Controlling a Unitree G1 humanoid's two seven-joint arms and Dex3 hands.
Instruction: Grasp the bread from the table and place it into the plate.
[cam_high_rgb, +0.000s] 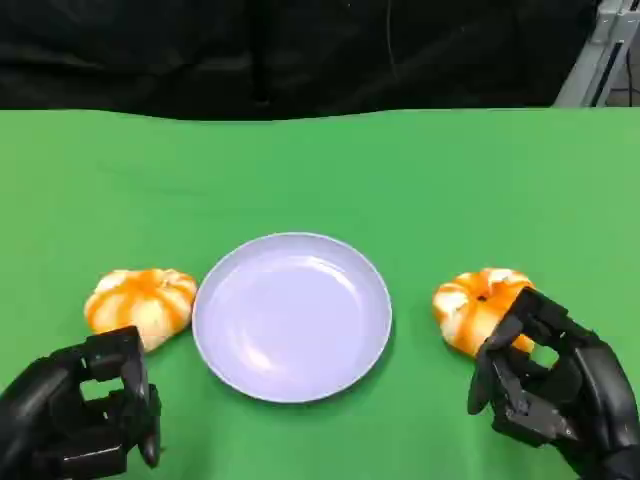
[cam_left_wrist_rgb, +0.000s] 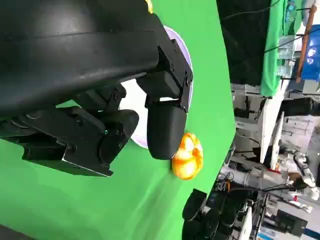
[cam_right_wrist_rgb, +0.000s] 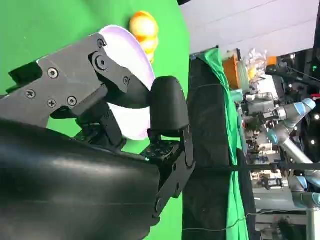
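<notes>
Left hand (cam_high_rgb: 85, 415) at worktop's near edge, fingers curled, holding nothing; left bread (cam_high_rgb: 140, 303) just beyond, untouched. Plate (cam_high_rgb: 292, 316) at centre, bare. Right bread (cam_high_rgb: 481, 307) beside plate; right hand (cam_high_rgb: 545, 390) above and in front of it, fingers curled, nearly closed. Risk: fingertips nudging roll away before grip, or knocking plate.

Through the left wrist camera you see your left hand (cam_left_wrist_rgb: 120, 120) close up, fingers curled in with nothing between them. Past the fingers lies the pale plate (cam_left_wrist_rgb: 184, 55) on the green table (cam_left_wrist_rgb: 75, 200). An orange-and-white bread (cam_left_wrist_rgb: 187, 156) sits beyond the plate. The dark shape (cam_left_wrist_rgb: 196, 212) near the table edge may be your other hand.
</notes>
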